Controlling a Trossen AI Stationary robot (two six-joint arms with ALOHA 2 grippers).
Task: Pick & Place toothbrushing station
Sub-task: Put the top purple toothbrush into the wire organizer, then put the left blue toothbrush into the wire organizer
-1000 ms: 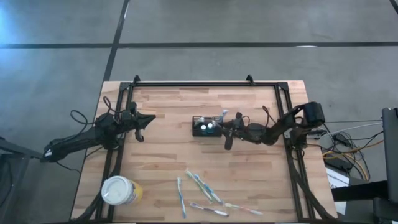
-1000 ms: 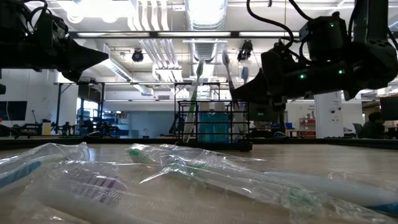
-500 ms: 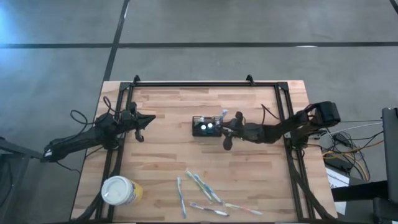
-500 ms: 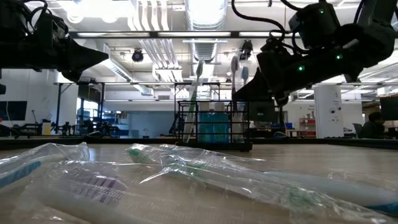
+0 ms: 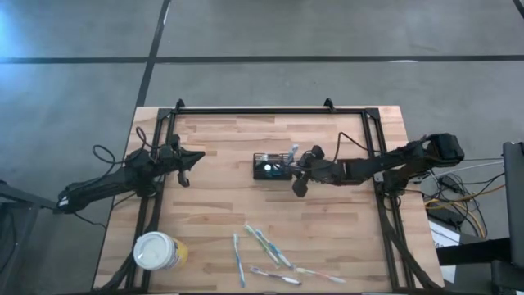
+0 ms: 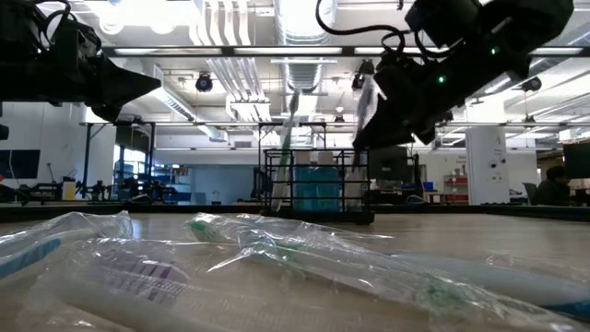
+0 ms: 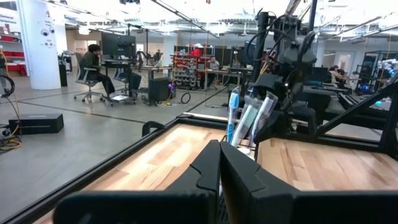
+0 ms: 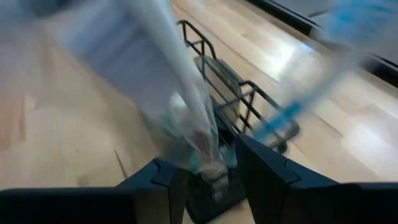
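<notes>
Right hand (image 5: 296, 168): you've tilted it at the holder (image 5: 273, 166), part open around a wrapped toothbrush (image 8: 180, 112); the brush already stands inside.
Left hand (image 5: 187, 160): closed, unmoved at 9 o'clock.

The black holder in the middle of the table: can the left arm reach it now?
Probably yes. The wood between the left gripper and the black holder is bare, but the right gripper works at the holder's far side and may crowd it.

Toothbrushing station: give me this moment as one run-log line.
right gripper: at toothbrushing station, part open around wrapped toothbrush | left gripper: idle at table's left side, shut | loose toothbrushes: near edge
</notes>
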